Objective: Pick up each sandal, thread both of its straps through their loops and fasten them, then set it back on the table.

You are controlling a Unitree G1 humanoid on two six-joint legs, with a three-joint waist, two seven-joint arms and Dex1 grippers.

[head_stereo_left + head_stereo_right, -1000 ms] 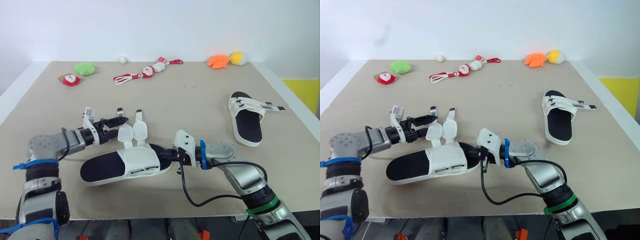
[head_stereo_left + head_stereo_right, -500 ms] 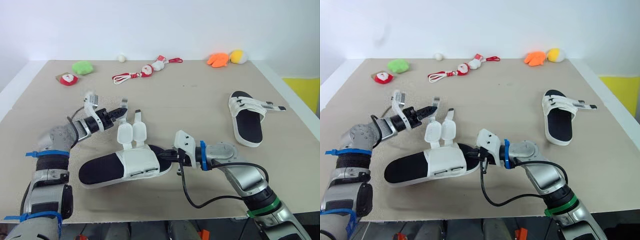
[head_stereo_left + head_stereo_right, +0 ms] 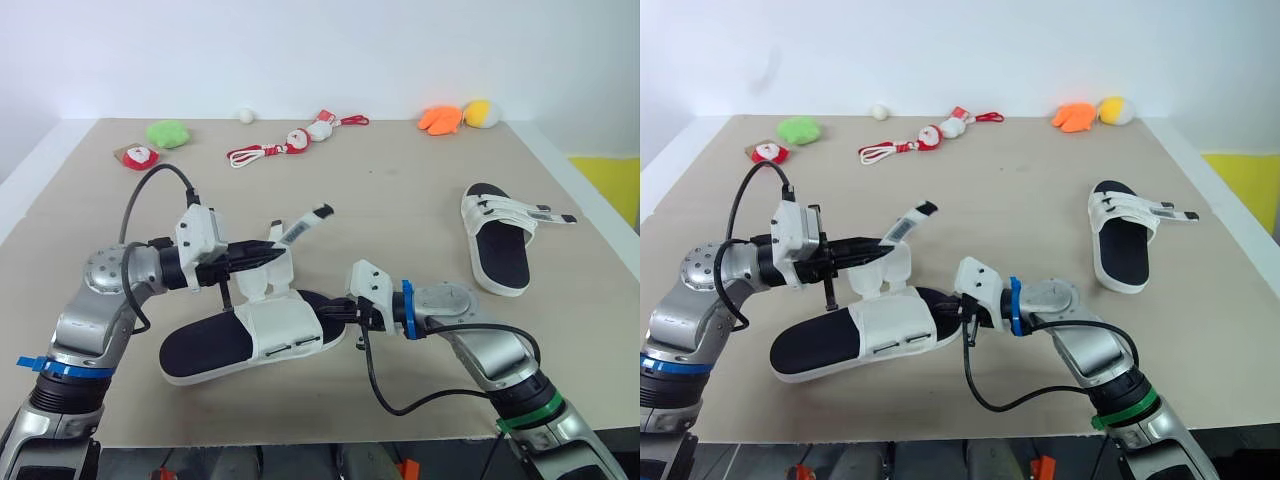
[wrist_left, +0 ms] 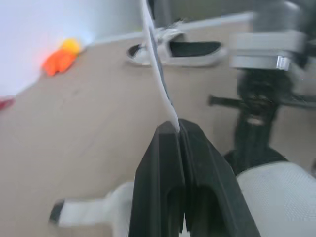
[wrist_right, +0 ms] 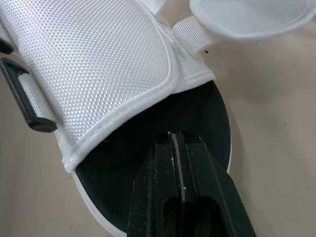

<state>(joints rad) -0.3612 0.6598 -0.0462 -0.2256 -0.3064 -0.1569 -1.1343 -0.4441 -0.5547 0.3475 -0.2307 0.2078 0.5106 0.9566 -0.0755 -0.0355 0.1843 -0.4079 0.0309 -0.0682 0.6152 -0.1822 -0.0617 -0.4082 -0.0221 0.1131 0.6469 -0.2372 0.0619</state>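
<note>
I have the near sandal (image 3: 250,335) lying at the front of the table (image 3: 400,190), a little to my left, black sole down and white upper facing up. My left gripper (image 4: 176,129) is clenched on one strap (image 3: 300,227) of that sandal. It pinches the strap low down, so the strap rises away from the fingers at a slant, its dark tip in the air above the table. My right gripper (image 5: 174,139) comes in from the sandal's open end with its fingers pressed together and their tips down on the black insole just behind the white upper. I cannot tell whether they pinch anything. A second, rounded strap tab (image 5: 247,17) lies just beyond the upper.

The far sandal (image 3: 495,236) lies flat on the right side of the table, well apart from both grippers, its two straps drawn across it.

The table is a plain beige board. Along its far edge lie a green plush (image 3: 168,135), a small red and white toy (image 3: 140,158), a white ball (image 3: 245,117), two Santa figures on a red cord (image 3: 290,143), an orange toy (image 3: 440,120) and a yellow toy (image 3: 482,113). The wall behind is white.
</note>
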